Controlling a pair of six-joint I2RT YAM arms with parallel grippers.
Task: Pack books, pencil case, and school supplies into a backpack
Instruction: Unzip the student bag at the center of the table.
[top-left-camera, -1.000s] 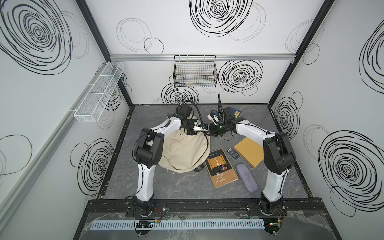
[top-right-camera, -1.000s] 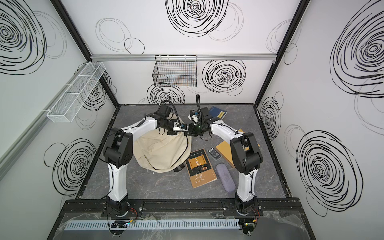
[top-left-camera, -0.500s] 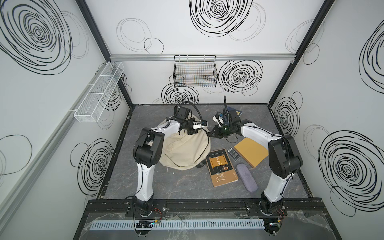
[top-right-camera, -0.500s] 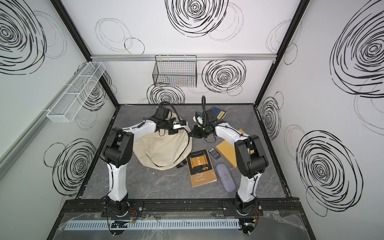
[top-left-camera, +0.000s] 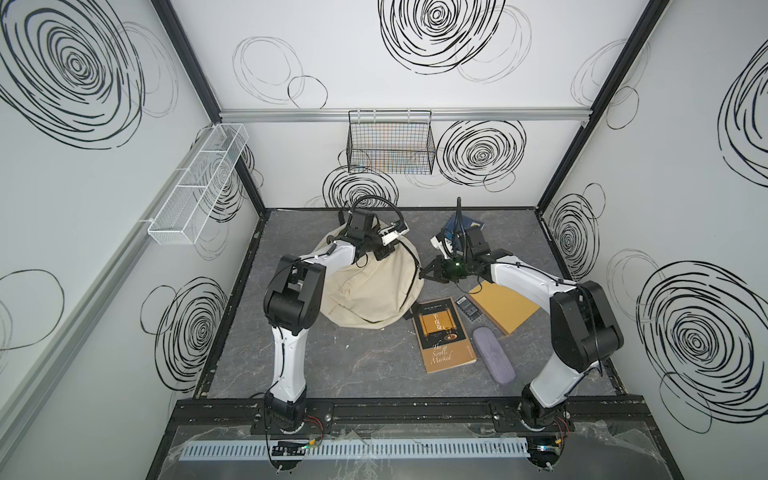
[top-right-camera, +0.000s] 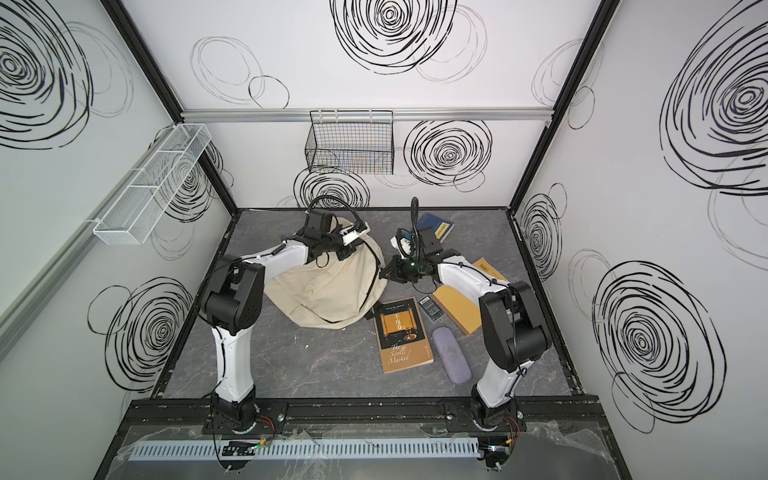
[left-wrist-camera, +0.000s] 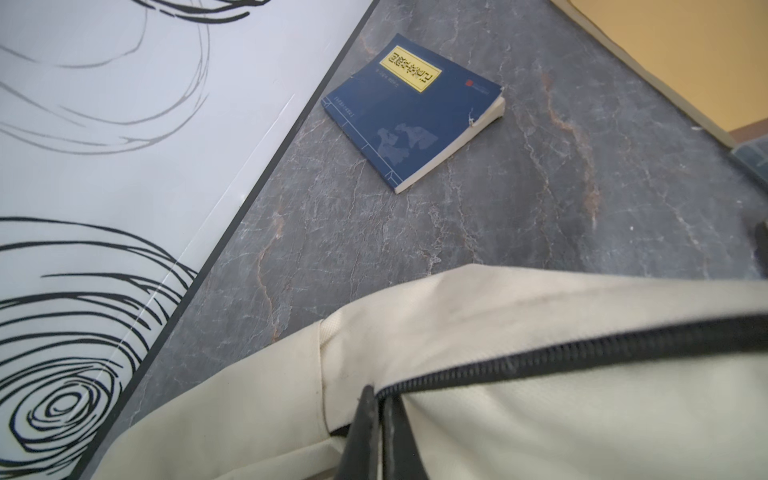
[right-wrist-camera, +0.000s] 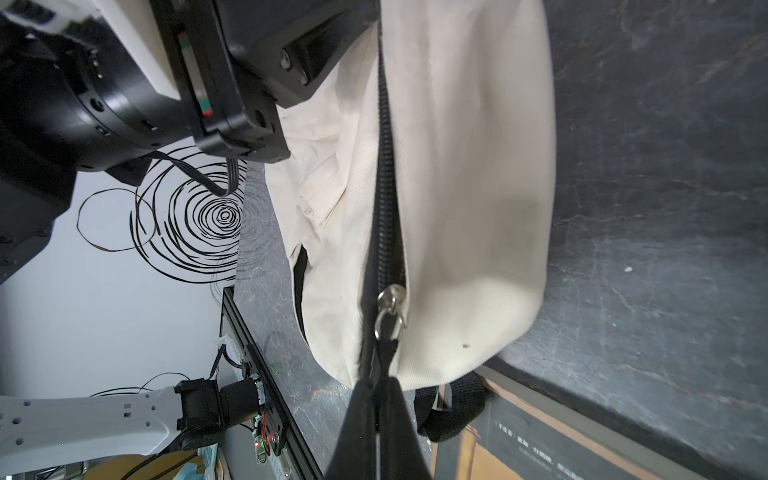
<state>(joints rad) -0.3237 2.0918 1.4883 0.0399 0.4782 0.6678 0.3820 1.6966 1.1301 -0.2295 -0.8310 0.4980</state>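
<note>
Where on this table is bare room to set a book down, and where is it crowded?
Bare: the front stretch between backpack, brown book and front rail. Crowded: the right side, brown book to pencil case.

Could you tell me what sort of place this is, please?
Probably a lab robot cell, not a classroom: white walls with printed black swirls, two arms bolted to a front rail, and a grey marbled table.

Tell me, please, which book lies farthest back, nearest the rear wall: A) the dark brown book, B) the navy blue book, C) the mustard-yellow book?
B: in both top views the navy blue book lies close to the rear wall, while the dark brown book and the mustard-yellow book lie nearer the front.
</note>
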